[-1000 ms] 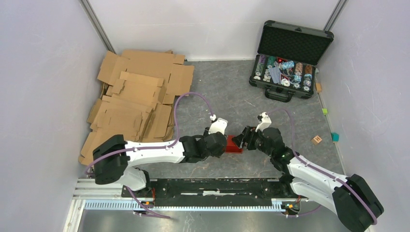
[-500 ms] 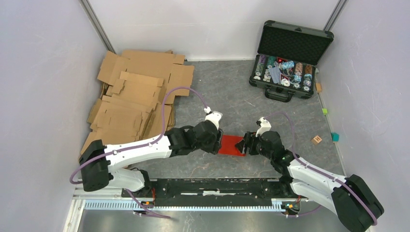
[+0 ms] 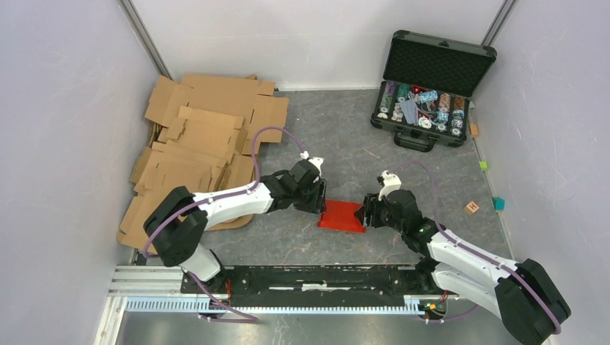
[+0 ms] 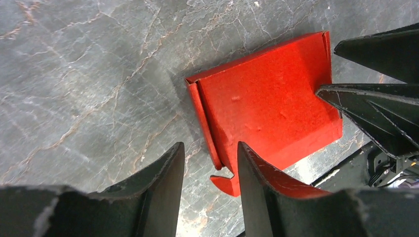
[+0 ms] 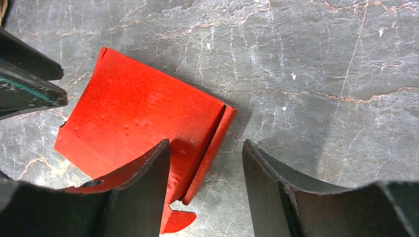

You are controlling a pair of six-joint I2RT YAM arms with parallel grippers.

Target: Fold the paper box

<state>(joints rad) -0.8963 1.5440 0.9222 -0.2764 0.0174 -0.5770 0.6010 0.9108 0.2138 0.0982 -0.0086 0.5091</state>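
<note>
The grey, marble-veined table (image 3: 338,129) carries a loose heap of brown cardboard sheets (image 3: 201,151) from its far left corner down the left edge, and a black case (image 3: 424,108) of poker chips, lid up, in the far right corner. The paper box (image 3: 342,215) lies partly folded on the middle of the surface, nearer the near edge. Along the right edge sit a small wooden cube (image 3: 471,208) and what look like two tiny blocks, one teal (image 3: 498,203) and one green (image 3: 483,165).
</note>
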